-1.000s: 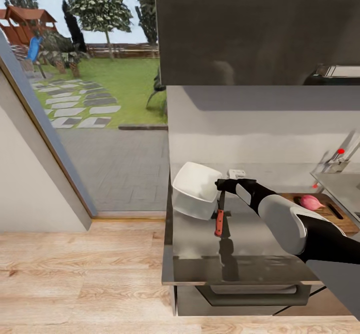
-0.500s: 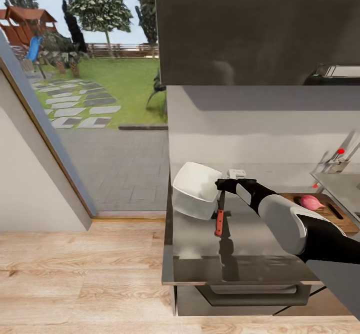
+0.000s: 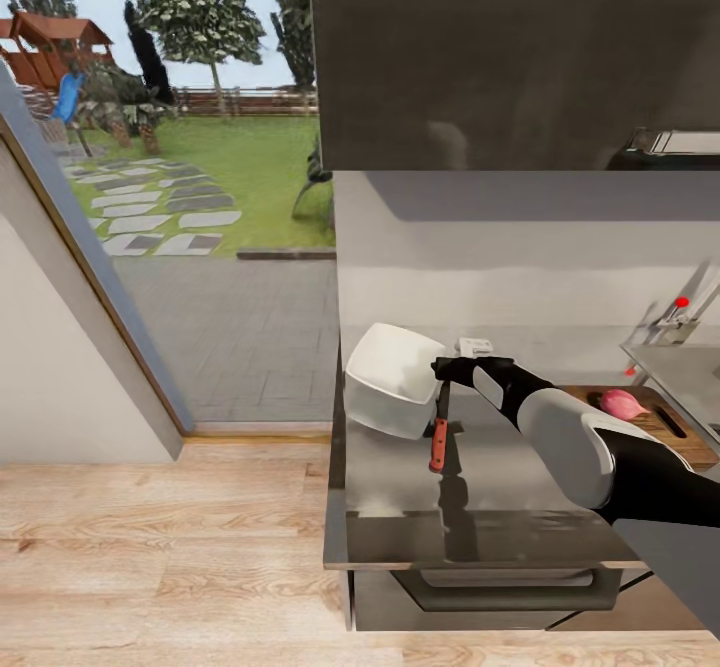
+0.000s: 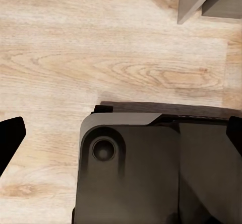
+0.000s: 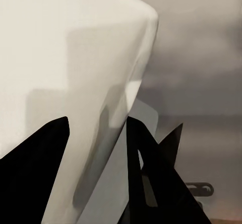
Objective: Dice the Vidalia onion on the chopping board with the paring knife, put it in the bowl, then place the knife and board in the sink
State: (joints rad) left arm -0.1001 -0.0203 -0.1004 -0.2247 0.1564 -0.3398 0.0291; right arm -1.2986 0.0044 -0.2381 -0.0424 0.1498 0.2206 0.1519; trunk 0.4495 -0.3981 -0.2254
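The white bowl [image 3: 390, 377] sits tilted at the countertop's [image 3: 500, 487] left end, with one side raised. My right gripper [image 3: 445, 369] grips its rim, and in the right wrist view the bowl's wall [image 5: 96, 108] runs between the two dark fingers [image 5: 40, 158]. The paring knife [image 3: 438, 437], with a red handle and dark blade, appears to lie on the countertop just in front of that gripper. The pinkish onion [image 3: 624, 404] rests on the brown chopping board [image 3: 685, 437] at the right. Over the wood floor, my left gripper [image 4: 121, 133] is open wide.
The sink [image 3: 690, 372] and its chrome faucet [image 3: 680, 319] with a red knob sit at the far right edge. Dark upper cabinets [image 3: 510, 57] hang overhead. A glass door [image 3: 200, 247] to the garden lies left of the counter's end. My own base [image 4: 151, 173] is under the left arm.
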